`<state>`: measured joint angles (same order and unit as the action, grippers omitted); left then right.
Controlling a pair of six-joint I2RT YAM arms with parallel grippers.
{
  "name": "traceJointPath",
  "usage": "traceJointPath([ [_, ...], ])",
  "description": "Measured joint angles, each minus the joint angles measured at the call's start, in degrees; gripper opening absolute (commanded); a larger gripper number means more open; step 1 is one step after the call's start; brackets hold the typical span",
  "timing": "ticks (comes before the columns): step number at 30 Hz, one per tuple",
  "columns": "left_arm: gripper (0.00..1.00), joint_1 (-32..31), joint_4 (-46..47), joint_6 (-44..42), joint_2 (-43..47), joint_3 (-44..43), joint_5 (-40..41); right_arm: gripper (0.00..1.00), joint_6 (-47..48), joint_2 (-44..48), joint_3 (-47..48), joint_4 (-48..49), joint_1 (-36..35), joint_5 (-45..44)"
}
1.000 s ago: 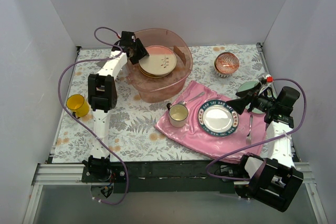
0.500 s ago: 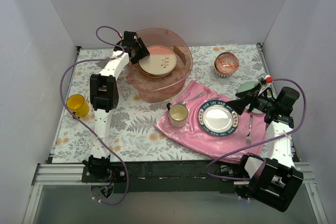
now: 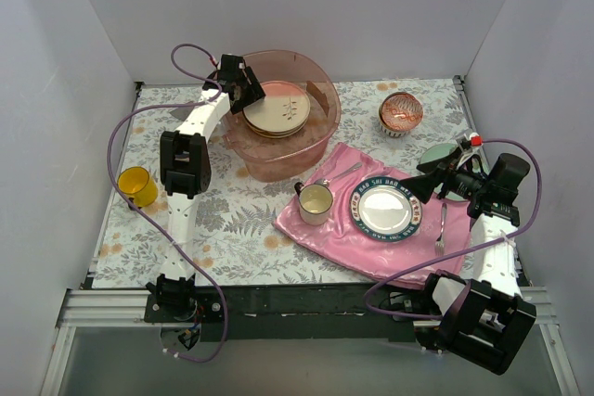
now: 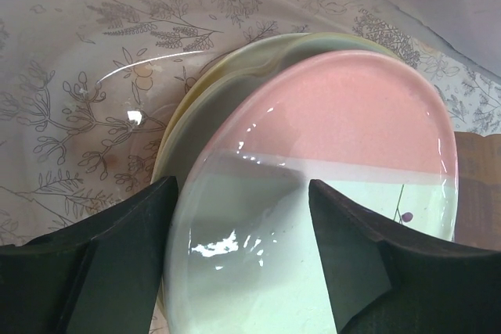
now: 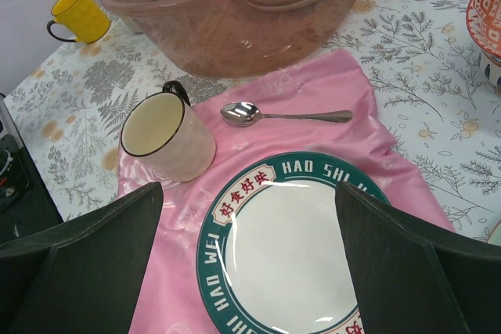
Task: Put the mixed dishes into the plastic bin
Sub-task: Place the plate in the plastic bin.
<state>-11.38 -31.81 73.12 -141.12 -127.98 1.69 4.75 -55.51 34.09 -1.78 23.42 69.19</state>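
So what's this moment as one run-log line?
left gripper: open over peach plate in plastic bin | right gripper: open above lettered plate | yellow mug: outside bin

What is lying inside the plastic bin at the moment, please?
A peach plate tops a stack in the plastic bin, with a cream plate showing its rim beneath. The rim of a third plate shows below them.

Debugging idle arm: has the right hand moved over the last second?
No. Right hand holds the same spot just right of the blue-rimmed lettered plate.
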Motion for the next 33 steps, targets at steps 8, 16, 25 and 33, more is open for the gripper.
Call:
traceJointPath([
  [8,0.70,-0.17,-0.13,-0.55,0.00,-0.04,0.79,0.99,0.02,0.00,0.02,-0.26,0.17,0.00],
  [16,0.70,-0.39,-0.66,-1.09,0.00,-0.37,1.97,0.99,0.04,0.00,0.09,-0.37,0.39,-0.02],
  [25,0.72,-0.61,-0.96,-2.25,0.09,-0.44,3.69,0.99,0.13,0.00,0.31,-1.09,0.59,0.00],
  [33,0.72,-0.70,-1.16,-4.15,0.68,-1.38,6.97,0.99,0.15,0.00,0.31,-1.11,0.63,0.00],
])
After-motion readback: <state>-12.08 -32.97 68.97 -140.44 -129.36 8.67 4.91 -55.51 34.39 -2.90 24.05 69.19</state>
